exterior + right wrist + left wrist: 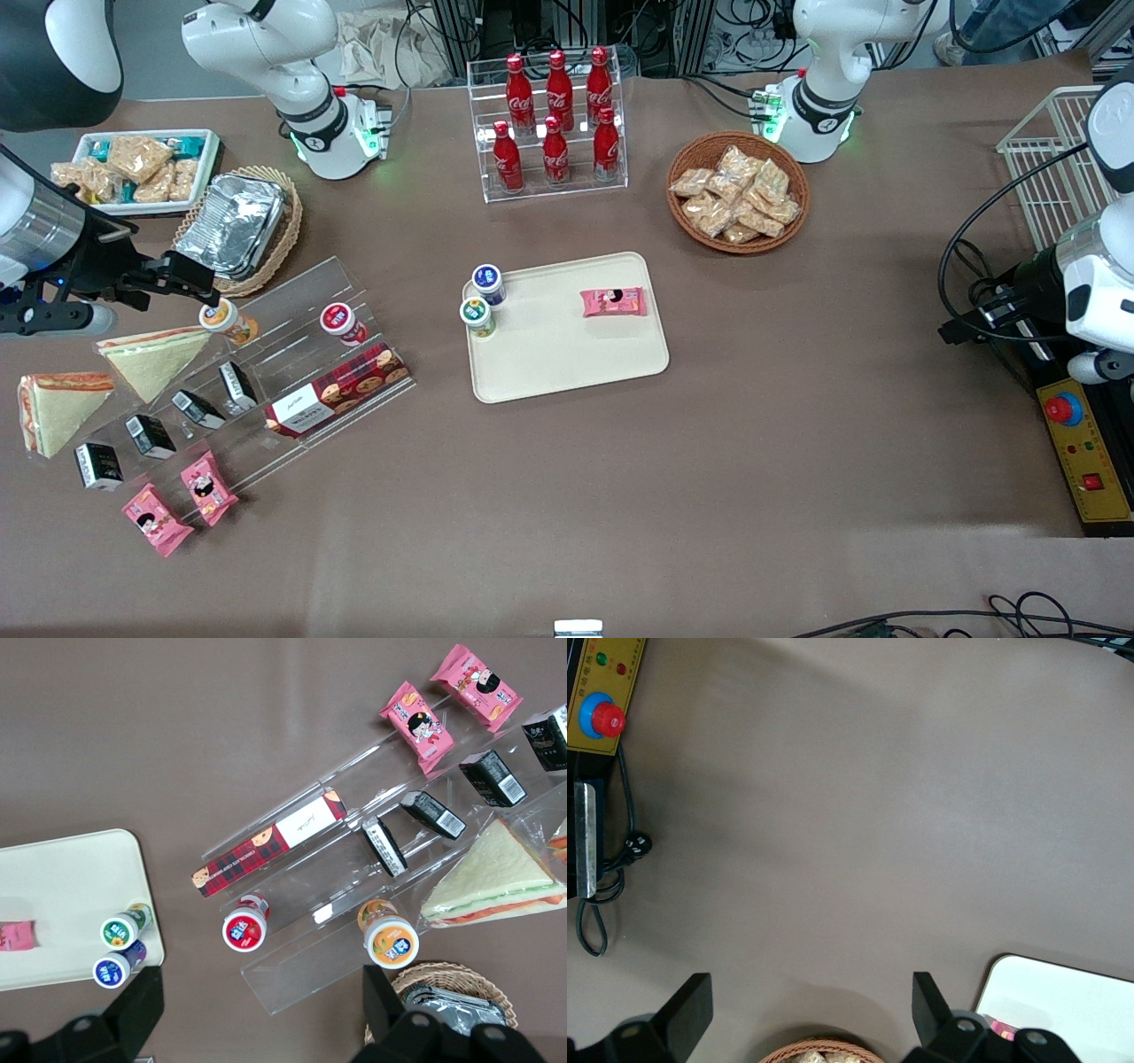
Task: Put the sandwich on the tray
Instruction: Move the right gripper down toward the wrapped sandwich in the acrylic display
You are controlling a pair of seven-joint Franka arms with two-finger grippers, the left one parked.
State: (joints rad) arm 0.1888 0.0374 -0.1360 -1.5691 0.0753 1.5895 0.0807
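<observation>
The sandwich (55,415) is a clear-wrapped wedge with an orange-red filling band. It lies on the clear stepped shelf at the working arm's end, and a sliver of it (560,838) shows in the right wrist view. Beside it lies a paler greenish sandwich (156,358) (494,875). The cream tray (567,359) (55,877) (1063,1001) sits mid-table. My gripper (188,275) (263,992) hangs open and holds nothing. It is above the top step of the clear shelf, farther from the front camera than both sandwiches.
The acrylic stepped shelf (292,354) carries cups, black cartons, a biscuit box (341,388) and pink packets. A foil container (232,221) in a wicker basket sits close by the gripper. Two cups (483,301) and a pink packet (613,302) occupy the tray. A cola rack (554,124) and snack basket (737,193) stand farther back.
</observation>
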